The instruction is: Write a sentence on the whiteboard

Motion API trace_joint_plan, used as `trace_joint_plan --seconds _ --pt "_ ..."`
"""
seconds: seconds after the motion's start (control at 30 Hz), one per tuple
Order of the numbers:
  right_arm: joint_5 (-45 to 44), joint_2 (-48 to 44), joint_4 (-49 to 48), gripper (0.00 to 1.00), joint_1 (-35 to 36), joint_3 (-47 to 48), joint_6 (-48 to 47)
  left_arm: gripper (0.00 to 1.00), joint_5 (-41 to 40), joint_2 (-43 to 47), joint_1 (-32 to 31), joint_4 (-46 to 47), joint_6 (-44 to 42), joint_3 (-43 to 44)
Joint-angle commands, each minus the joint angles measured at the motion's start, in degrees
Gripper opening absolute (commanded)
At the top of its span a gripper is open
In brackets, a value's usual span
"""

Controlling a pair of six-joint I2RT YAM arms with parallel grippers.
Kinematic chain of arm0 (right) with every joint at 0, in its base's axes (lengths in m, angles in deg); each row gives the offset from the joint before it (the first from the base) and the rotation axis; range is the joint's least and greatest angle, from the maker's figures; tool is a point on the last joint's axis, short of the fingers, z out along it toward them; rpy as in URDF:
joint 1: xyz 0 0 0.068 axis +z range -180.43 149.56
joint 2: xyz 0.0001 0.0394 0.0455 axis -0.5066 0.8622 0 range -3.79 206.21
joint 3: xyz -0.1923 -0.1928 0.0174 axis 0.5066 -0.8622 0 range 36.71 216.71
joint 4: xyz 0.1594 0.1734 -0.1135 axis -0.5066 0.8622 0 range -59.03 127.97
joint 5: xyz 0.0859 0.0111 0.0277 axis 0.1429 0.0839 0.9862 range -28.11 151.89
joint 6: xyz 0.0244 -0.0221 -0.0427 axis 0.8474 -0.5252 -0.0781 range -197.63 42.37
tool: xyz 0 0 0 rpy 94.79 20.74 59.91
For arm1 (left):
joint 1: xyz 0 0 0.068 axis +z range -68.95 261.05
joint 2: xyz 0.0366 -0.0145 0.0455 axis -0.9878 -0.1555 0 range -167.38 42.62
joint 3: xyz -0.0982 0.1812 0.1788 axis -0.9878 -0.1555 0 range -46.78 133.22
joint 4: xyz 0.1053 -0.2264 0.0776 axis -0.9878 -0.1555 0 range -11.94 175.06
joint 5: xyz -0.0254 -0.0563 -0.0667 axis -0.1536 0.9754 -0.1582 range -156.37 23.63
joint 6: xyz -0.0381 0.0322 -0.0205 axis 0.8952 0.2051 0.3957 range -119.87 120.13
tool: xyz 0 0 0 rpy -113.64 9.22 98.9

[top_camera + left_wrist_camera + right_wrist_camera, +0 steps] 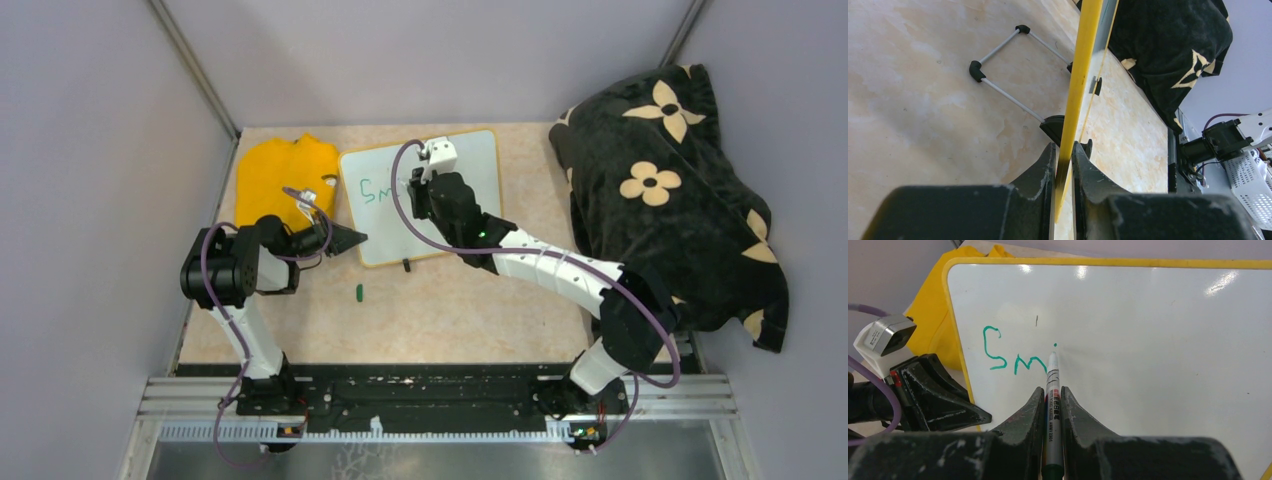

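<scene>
The whiteboard (1158, 340) lies at the bench's (450, 310) far middle. The left end effector (1064, 147) is clamped on its frame. The sentence (1018, 357) reads "Smi" so far. The right end effector (1052, 390) is clamped on the marker (1053, 405), tip at the "i" dot. Writing is at an early stage; the next stroke likely calls for light tip contact just right of the "i".

The right gripper (1052, 390), at bottom center of the frame, pinches a white marker (1053, 405) upright between its black fingers, the tip at the glossy whiteboard (1158, 340) just under a green dot. The green sentence (1010, 355) reads only "Smi", left of center. At lower left, the left gripper (979, 416) meets the board's yellow edge, with a yellow cloth (928, 325) above it.
</scene>
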Motion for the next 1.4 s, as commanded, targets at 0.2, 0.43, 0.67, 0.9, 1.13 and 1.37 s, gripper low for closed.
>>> trace_joint_plan --seconds 0.2,0.43,0.67,0.9,1.13,1.37 --pt "-0.3 1.2 -2.6 0.00 0.1 1.6 0.5 0.00 -1.7 -1.4 0.1 -1.3 -0.9 0.7" --pt "-0.4 2.3 -2.7 0.00 -0.1 2.6 0.4 0.00 -1.7 -1.4 0.0 -1.3 -0.8 0.7" --pt "-0.5 3.2 -2.6 0.00 -0.1 2.8 0.5 0.00 -1.7 -1.4 0.1 -1.4 -0.9 0.7" --pt "-0.6 2.8 -2.5 0.00 -0.1 1.4 0.6 0.00 -1.7 -1.4 0.1 -1.5 -0.9 0.8" --pt "-0.8 1.9 -2.3 0.00 -0.1 -0.7 0.6 0.00 -1.7 -1.4 0.0 -1.5 -1.0 0.8" --pt "-0.6 0.8 -2.5 0.00 -0.1 -2.6 1.3 0.00 -1.7 -1.4 0.1 -1.6 -0.9 0.8"
